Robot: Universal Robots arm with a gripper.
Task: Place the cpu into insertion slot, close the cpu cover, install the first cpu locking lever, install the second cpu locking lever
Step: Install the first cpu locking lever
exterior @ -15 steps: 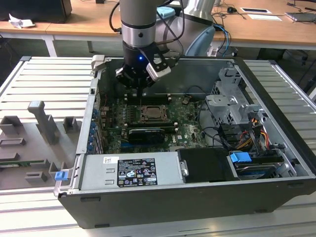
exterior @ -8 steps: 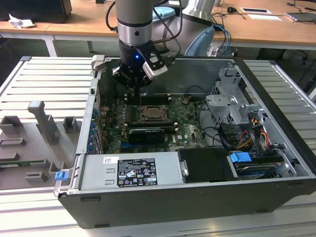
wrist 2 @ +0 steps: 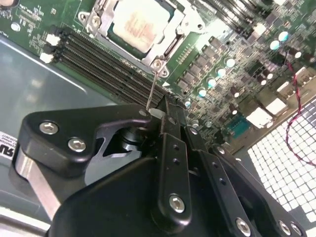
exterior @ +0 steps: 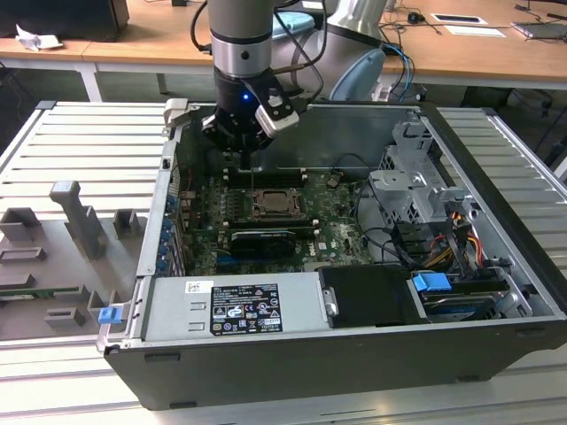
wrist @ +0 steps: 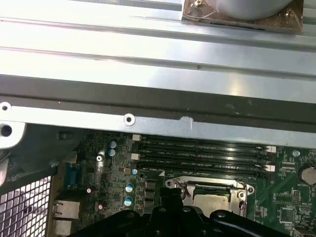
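Gripper pinched narrow on the thin locking lever beside the seated cpu — springy wire, likely slippery — best held near its free end.

The cpu has a pale silver-beige face, and the cpu cover around it is shiny silver-grey. The board is green with lots of tiny silver dots, and the memory slots are long black stripes with white ends. The gripper is black with silver screws, and a twisted red and black wire lies beside a white grid.
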